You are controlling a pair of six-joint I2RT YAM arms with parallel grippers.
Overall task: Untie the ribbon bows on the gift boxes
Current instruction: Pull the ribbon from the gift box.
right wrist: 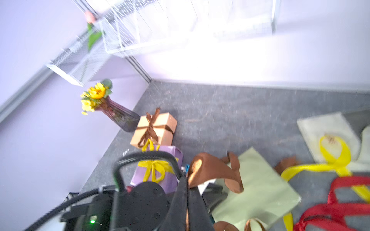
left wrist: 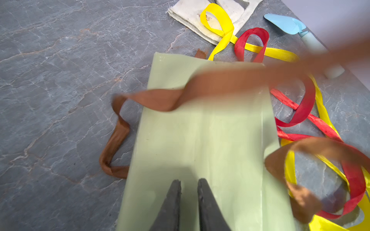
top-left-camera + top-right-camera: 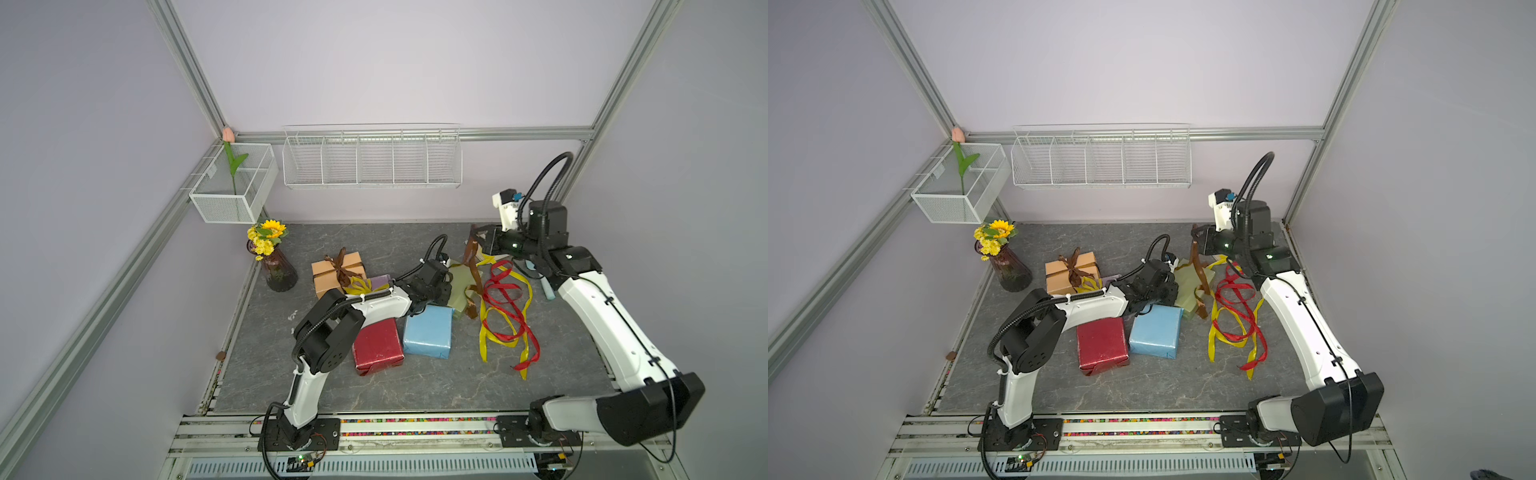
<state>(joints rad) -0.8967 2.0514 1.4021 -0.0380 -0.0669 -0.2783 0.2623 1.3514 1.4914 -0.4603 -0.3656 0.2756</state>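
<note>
My left gripper (image 2: 189, 182) rests its tips on the olive green gift box (image 2: 200, 130), the jaws a narrow gap apart with nothing between them. My right gripper (image 1: 187, 178) is shut on a brown ribbon (image 1: 212, 166) and holds it up above that box (image 3: 461, 286) near the back right. The ribbon (image 3: 471, 257) trails down across the box and under its edge. A tan-orange box (image 3: 332, 274) carries a tied brown bow (image 3: 343, 266). The lilac box (image 1: 160, 170) carries a tied yellow bow (image 1: 154, 168). The red box (image 3: 377, 347) and light blue box (image 3: 428, 336) are bare.
Loose red ribbon (image 3: 505, 299) and yellow ribbon (image 3: 484, 332) lie tangled right of the boxes. A white cloth (image 2: 192, 14) and a light blue tool (image 2: 286, 23) lie beyond. A vase of yellow flowers (image 3: 278, 270) stands back left; wire baskets (image 3: 372, 162) hang on the walls.
</note>
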